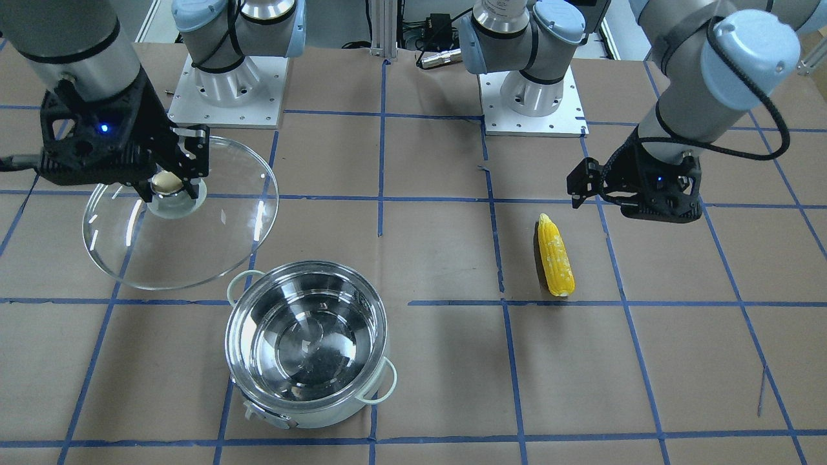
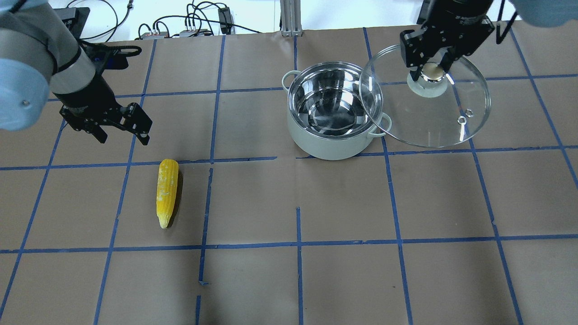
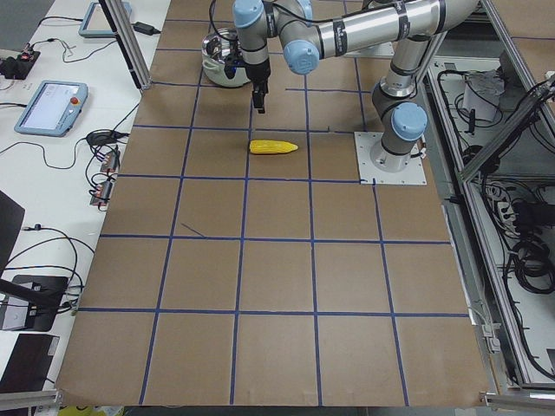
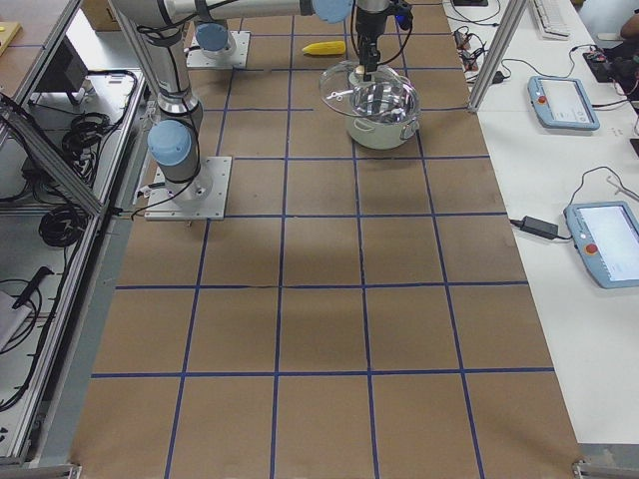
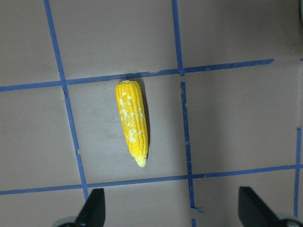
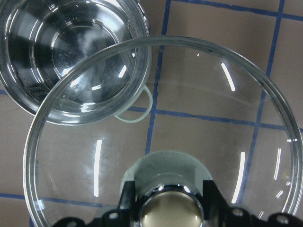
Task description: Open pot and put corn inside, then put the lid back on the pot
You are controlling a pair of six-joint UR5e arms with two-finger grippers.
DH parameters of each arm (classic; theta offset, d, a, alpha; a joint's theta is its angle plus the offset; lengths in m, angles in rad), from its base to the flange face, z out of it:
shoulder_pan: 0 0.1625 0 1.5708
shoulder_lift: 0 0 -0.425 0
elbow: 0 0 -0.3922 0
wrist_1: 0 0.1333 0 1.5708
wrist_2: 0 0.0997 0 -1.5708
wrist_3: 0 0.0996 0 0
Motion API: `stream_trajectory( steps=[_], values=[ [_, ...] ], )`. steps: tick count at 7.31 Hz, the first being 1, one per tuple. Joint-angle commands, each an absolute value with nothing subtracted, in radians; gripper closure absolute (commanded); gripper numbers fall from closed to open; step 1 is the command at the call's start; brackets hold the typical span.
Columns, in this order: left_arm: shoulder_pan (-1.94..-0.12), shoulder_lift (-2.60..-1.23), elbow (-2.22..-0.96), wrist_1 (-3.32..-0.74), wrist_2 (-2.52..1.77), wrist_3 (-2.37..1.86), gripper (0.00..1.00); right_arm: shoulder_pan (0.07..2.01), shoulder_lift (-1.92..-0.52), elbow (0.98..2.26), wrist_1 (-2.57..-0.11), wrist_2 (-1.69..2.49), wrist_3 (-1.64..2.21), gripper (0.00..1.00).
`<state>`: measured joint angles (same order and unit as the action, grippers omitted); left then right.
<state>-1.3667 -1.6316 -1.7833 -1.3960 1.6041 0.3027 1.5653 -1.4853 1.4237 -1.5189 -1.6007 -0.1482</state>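
Observation:
The steel pot (image 2: 334, 110) stands open and empty on the table; it also shows in the front view (image 1: 307, 342) and the right wrist view (image 6: 71, 52). My right gripper (image 2: 432, 71) is shut on the knob of the clear glass lid (image 2: 429, 122) and holds it in the air beside the pot, overlapping its rim. The lid shows in the front view (image 1: 194, 245) and the right wrist view (image 6: 199, 118) too. The yellow corn (image 2: 166, 192) lies on the table, also in the left wrist view (image 5: 132, 120). My left gripper (image 2: 123, 134) is open above and just behind the corn.
Brown paper with a blue tape grid covers the table (image 2: 343, 271). The two arm bases (image 1: 226, 84) stand at the robot's side. Cables and tablets lie beyond the table edges.

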Motion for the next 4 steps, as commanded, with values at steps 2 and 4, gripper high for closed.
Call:
stream_trajectory(
  steps=[2,4],
  values=[
    [-1.353,-1.745,-2.032,-0.992,1.585,0.305,0.00,1.529,-1.545,1.500,-1.508,-1.606,-0.212,0.58],
    [-1.351,-1.825,-2.043,-0.942,1.554,0.295,0.01,1.526,-1.540,1.500,-1.516,-1.605,-0.212,0.57]
  ],
)
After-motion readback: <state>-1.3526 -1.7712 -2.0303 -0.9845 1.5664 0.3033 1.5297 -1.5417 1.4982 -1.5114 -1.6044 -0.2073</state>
